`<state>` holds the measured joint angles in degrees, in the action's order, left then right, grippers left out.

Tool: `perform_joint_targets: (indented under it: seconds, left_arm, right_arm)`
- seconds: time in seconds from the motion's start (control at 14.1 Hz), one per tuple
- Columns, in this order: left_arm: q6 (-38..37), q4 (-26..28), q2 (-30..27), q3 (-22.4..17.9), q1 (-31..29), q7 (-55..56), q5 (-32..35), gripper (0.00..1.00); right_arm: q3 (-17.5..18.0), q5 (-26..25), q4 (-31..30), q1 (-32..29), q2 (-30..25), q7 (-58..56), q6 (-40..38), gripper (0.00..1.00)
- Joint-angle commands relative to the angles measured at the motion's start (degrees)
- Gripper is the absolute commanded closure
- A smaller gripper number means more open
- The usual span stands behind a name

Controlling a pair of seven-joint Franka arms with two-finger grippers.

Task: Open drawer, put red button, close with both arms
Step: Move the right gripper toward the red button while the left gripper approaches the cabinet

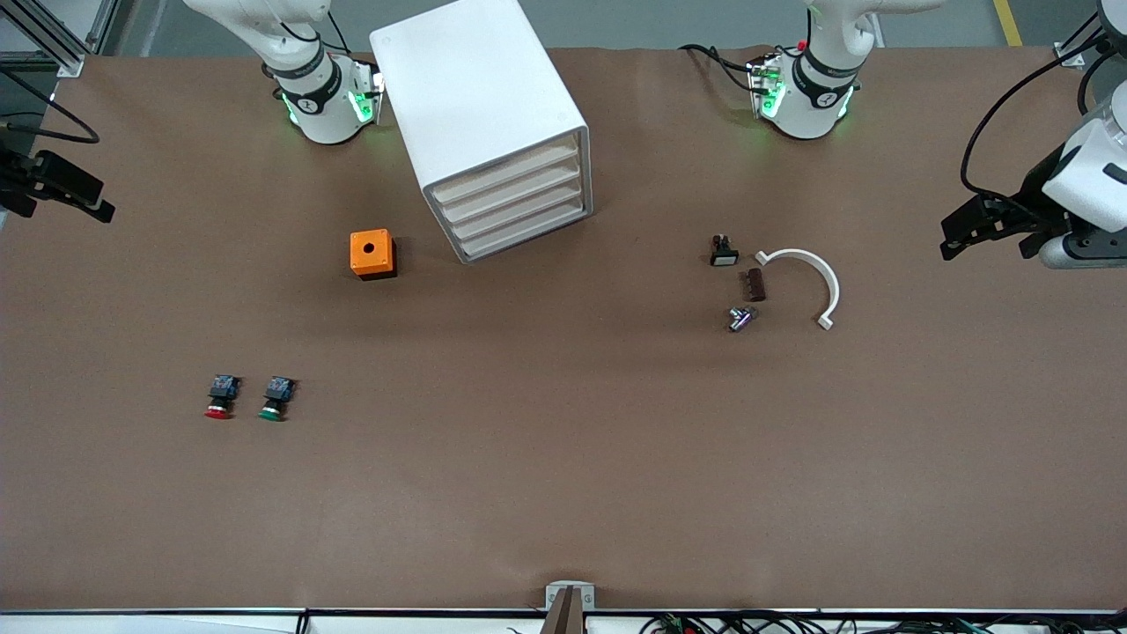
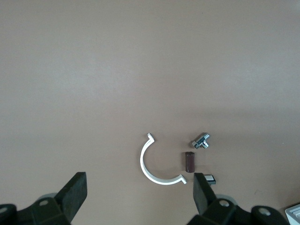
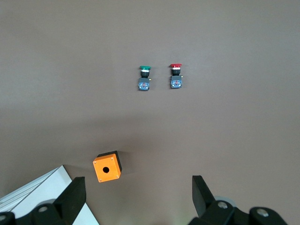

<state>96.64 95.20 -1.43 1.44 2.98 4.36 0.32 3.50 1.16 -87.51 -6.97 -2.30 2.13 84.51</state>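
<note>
With every drawer of the white cabinet (image 1: 493, 132) closed and both sets of fingers spread empty at the surface's ends — left gripper (image 2: 138, 190), right gripper (image 3: 136, 194) — the red button (image 1: 220, 397), lying just beside its green twin (image 1: 276, 398), risks a mix-up.

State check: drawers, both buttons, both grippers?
drawer cabinet: all four drawers shut
red button: on table, untouched
green button: on table beside it
left gripper: open, empty, over table
right gripper: open, empty, over table
</note>
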Motion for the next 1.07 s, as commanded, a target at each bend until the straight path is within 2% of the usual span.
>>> perform_joint_targets:
  seconds: [0.0, 0.28, 0.57, 1.0]
  left_arm:
    - [-1.4, -1.3, 0.6, 0.6, -0.7, -1.3, 0.4, 0.0]
    - [-1.5, -1.3, 0.7, 0.6, -1.0, -1.2, -0.2, 0.0]
    - [-4.0, -1.0, 1.1, 0.6, -0.8, -1.2, -2.2, 0.0]
    - [-6.7, -0.8, 6.3, 0.8, 0.1, -1.4, -10.6, 0.0]
  right_arm:
    - [0.8, -0.5, 1.0, -0.7, 0.6, -0.5, -0.7, 0.0]
    - [0.9, -0.5, 0.6, -0.6, 1.0, -0.4, -0.7, 0.0]
    - [0.8, -0.7, -2.0, -1.1, 5.2, -0.5, 1.4, 0.0]
    - [0.8, -3.0, -19.7, -3.0, 5.8, -0.7, 22.1, 0.0]
